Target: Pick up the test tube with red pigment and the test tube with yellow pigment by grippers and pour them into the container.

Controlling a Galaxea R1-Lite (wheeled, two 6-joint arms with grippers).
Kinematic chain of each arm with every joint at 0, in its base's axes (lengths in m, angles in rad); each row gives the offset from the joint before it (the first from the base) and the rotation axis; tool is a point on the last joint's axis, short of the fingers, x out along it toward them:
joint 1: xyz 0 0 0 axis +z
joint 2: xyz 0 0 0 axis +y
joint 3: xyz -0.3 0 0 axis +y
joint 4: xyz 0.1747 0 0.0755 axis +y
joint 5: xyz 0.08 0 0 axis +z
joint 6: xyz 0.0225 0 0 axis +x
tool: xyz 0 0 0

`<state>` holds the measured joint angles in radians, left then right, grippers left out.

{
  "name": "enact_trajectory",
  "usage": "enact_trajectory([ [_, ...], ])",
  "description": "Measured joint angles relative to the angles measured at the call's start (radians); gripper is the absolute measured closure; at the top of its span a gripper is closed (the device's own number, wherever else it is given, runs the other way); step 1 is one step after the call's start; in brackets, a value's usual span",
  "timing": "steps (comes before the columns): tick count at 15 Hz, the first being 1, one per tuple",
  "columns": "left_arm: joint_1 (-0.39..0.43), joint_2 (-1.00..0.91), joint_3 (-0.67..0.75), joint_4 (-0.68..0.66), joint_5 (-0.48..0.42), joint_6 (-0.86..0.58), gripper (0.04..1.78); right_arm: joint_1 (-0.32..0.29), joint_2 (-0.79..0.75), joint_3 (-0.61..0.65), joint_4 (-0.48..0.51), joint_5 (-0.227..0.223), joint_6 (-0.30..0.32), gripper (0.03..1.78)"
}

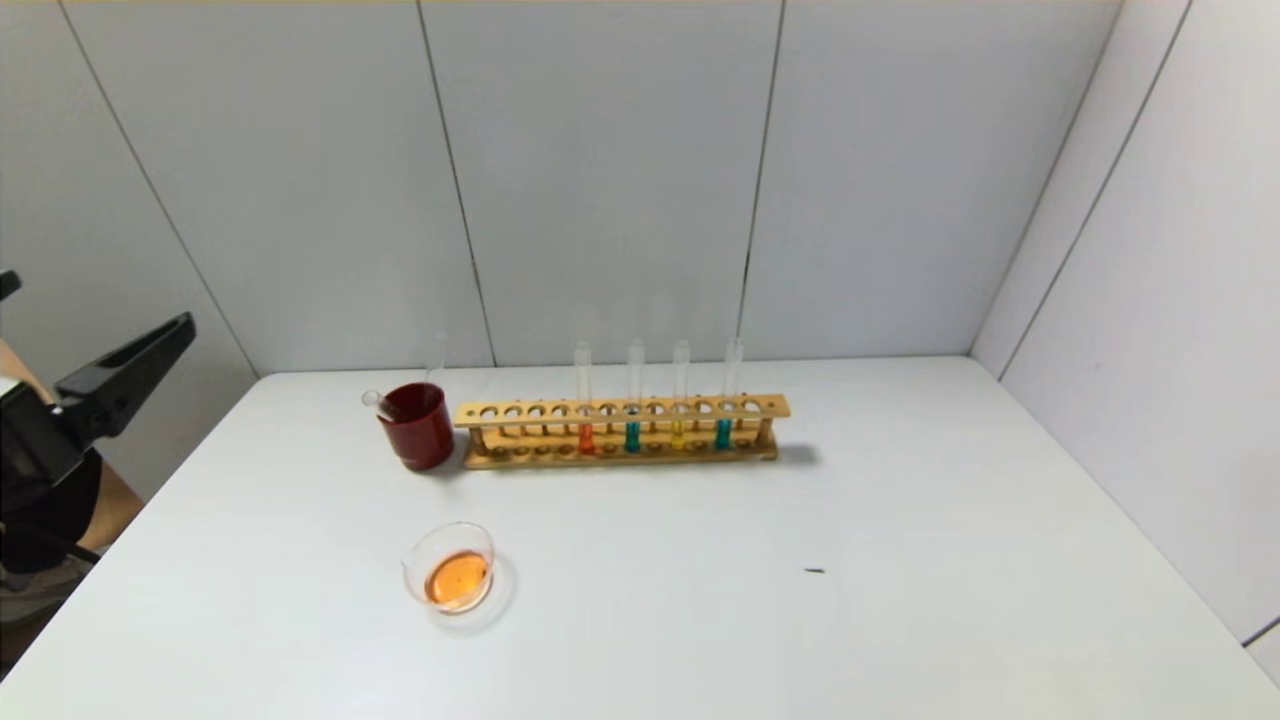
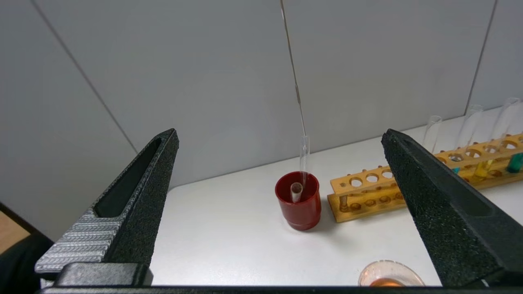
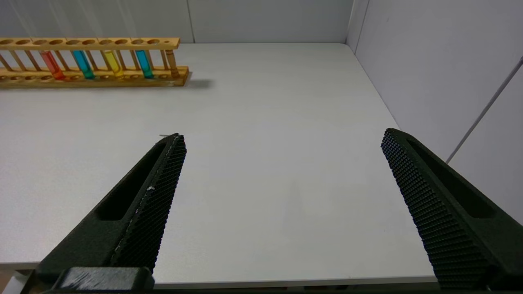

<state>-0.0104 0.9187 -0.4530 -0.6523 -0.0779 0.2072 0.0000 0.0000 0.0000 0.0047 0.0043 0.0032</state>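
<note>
A long wooden rack (image 1: 622, 432) with a row of round holes stands near the back of the white counter (image 1: 900, 560). Four slim clear glass tubes stand upright in it: from the robot's left, the test tube with red pigment (image 1: 585, 412), a teal-liquid tube (image 1: 633, 412), the test tube with yellow pigment (image 1: 679, 410) and a second teal-liquid tube (image 1: 725, 410). Just beside the rack's left end sits an opaque dark red cup (image 1: 418, 426) with two emptied glass tubes (image 2: 297, 191) leaning inside it. Nearer the robot, well apart from the rack, the shallow clear glass container (image 1: 452, 568) with a pouring lip rests on the counter and holds a pool of orange liquid. A small dark speck (image 1: 814, 571) lies on the counter to the right.

The left pincer (image 2: 280, 136) hangs off the counter's left edge, its black jaws spread wide and gripping nothing, facing the red cup. The right pincer (image 3: 282, 134) sits low at the counter's near right side, jaws likewise wide apart and empty. Nothing stands between the right pincer and the rack. No writing or label can be read anywhere.
</note>
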Motion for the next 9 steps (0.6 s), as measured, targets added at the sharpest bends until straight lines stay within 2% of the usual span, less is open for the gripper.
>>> enact_trajectory([
  [4, 0.026, -0.372, 0.114, 0.156, -0.002, 0.001, 0.07, 0.0, 0.0, 0.0, 0.0, 0.0, 0.0, 0.06],
  [9, 0.025, -0.774, 0.182, 0.553, -0.001, 0.003, 0.07, 0.0, 0.0, 0.0, 0.0, 0.0, 0.0, 0.06],
])
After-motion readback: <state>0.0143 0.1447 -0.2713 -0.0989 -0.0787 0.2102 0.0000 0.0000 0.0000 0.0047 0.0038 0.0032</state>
